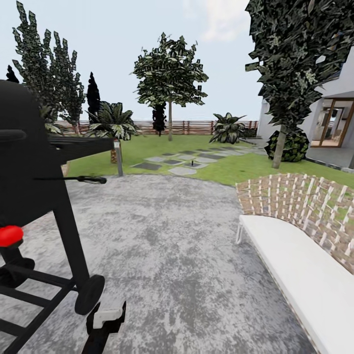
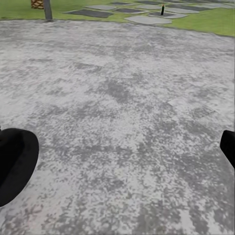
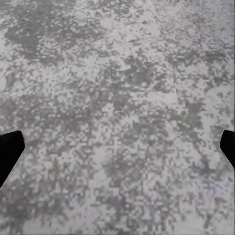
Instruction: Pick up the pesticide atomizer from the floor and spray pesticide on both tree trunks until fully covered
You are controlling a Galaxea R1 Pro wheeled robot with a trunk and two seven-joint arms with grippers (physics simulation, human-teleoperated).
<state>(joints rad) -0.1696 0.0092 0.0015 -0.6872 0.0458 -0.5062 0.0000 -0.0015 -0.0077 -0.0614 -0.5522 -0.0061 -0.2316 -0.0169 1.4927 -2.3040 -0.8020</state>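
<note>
patio: robot's parked on the grey speckled paving [image 1: 162, 246], which runs up to the lawn [image 1: 236, 169]; everything below is placed relative to this patio.
atomizer: pretty sure it's that tiny slim black thing [image 1: 192, 161] standing upright out past the patio's far edge, among the stepping stones [image 1: 172, 161] in the grass. The left wrist cam catches it too [image 2: 162, 9], far beyond the paving.
trees: one bare-trunk tree [image 1: 170, 118] way back by the wooden fence [image 1: 196, 127], another [image 1: 279, 147] at the patio's far right, near the house [image 1: 334, 118].
grill: big black one [image 1: 34, 196] sitting on the patio's left side.
bench: white seat with woven back [image 1: 295, 255] on the patio's right side.
lamp: grey bollard [image 1: 118, 157] at the patio's far edge.
left gripper [image 2: 120, 161]: spread wide, nothing in it, just paving underneath.
right gripper [image 3: 117, 152]: same deal, fingers wide apart over bare paving.
</note>
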